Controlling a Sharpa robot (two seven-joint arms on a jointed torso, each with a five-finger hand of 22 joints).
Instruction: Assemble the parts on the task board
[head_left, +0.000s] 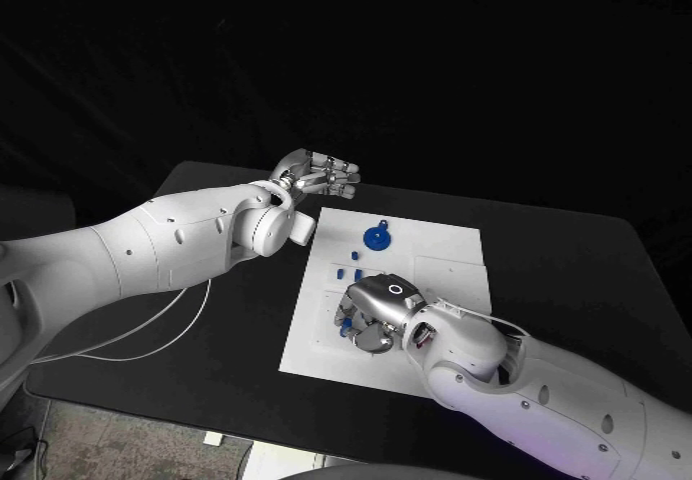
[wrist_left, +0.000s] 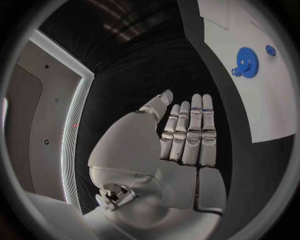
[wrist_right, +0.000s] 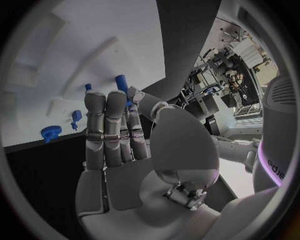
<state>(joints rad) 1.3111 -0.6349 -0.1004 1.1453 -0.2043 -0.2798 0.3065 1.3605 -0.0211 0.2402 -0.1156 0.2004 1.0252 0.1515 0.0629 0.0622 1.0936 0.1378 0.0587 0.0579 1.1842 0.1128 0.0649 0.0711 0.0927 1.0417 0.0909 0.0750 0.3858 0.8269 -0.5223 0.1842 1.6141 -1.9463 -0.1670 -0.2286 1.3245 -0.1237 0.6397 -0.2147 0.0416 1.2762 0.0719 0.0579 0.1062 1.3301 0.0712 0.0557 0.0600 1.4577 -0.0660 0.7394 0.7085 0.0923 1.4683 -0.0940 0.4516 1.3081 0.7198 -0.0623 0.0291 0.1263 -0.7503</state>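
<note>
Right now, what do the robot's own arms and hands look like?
Both arms are smooth white shells with small dark dots. Each ends in a silver, segmented-fingered hand: the left hand and the right hand. A thin white cable loops beneath the left arm. The right hand's back carries a dark oval panel with a ring mark.

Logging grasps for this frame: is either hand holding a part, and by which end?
Left hand holds nothing. Right hand holds a blue peg; by which end cannot be told.
</note>
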